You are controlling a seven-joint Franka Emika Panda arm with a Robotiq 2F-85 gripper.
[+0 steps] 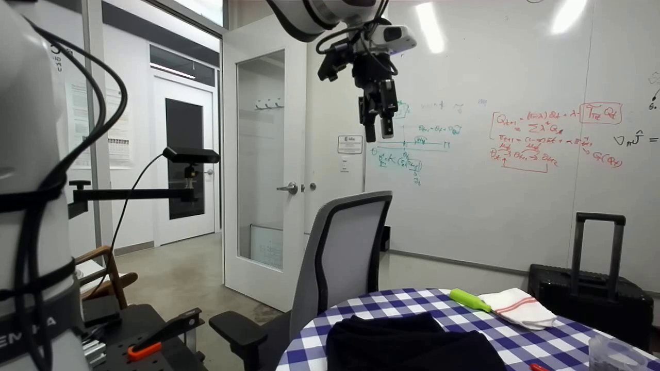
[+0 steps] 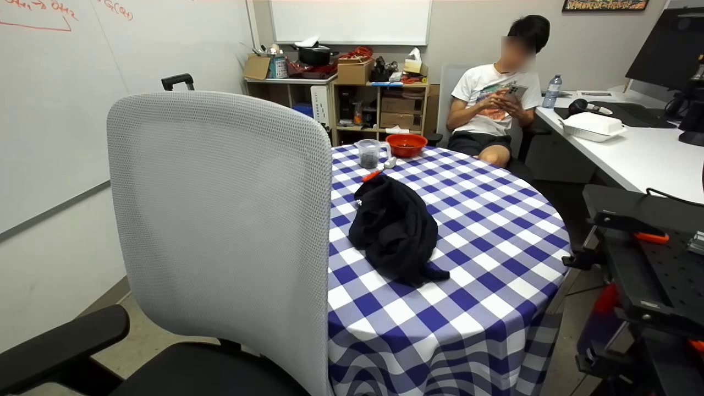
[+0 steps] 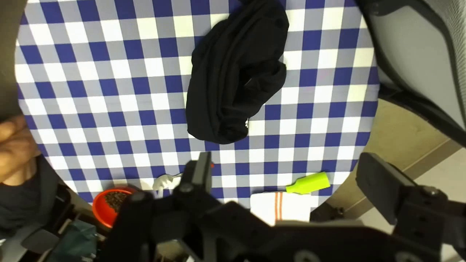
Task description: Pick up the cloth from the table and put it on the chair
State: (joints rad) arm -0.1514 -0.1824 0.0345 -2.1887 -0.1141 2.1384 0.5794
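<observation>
Currently on view: one gripper (image 1: 378,132), hanging upper middle in an exterior view, its fingers (image 3: 376,185) spread wide in the wrist view, nothing between them. One black cloth (image 3: 233,80), heaped in loose folds, upper middle of the wrist view, lying on a round table (image 2: 495,258) dressed in a checked tablecloth (image 2: 467,346); presumably the piece to be moved. One grey mesh chair (image 2: 220,209), left half of an exterior view, its backrest (image 1: 345,252) standing between seat (image 2: 203,374) and table. One red-striped white cloth (image 1: 518,308), lower right of an exterior view, beside a green handle (image 1: 469,300); what that handle belongs to I can't quite make out. One spoon (image 2: 390,163), its red end near the black cloth but apart; beyond it, a clear jug (image 2: 368,146) and a red bowl (image 2: 406,154). Likely mishaps, by cause: fingers pressed too low could pinch the tablecloth too, hauling jug and bowl along with it; a bite on one outer fold could slip, or leave a long tail; that tail, dragged sideways, could sweep the spoon aside; a low carry could snag the load on the chair's top edge; letting go too soon could leave the cloth hung over the backrest, short of the seat.
</observation>
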